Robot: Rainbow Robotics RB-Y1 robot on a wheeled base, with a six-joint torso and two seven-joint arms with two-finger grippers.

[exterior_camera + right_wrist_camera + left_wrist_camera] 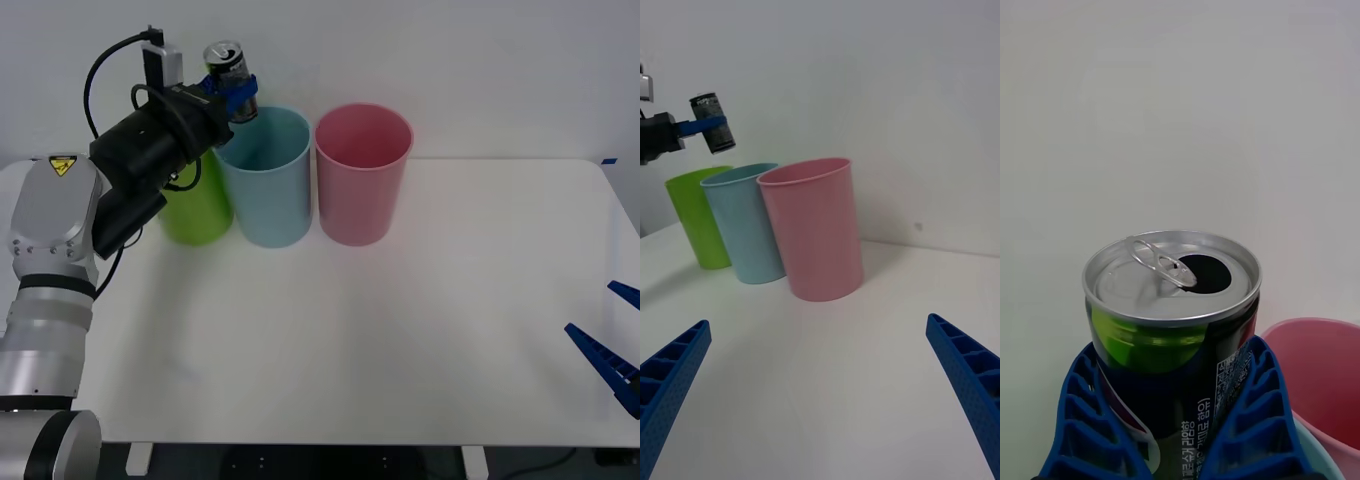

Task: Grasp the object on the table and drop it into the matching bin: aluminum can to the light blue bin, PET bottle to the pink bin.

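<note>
My left gripper (236,96) is shut on the aluminum can (227,67), a small dark can with a silver opened top (1174,276), and holds it in the air above the back-left rim of the light blue bin (266,180). From the right wrist the can (713,122) hangs over the light blue bin (745,225). The pink bin (362,172) stands just right of the blue one. My right gripper (612,340) is open and raised at the table's (400,340) right edge.
A lime green bin (196,212) stands left of the light blue one, partly behind my left arm. The three bins line the back of the white table close to a white wall.
</note>
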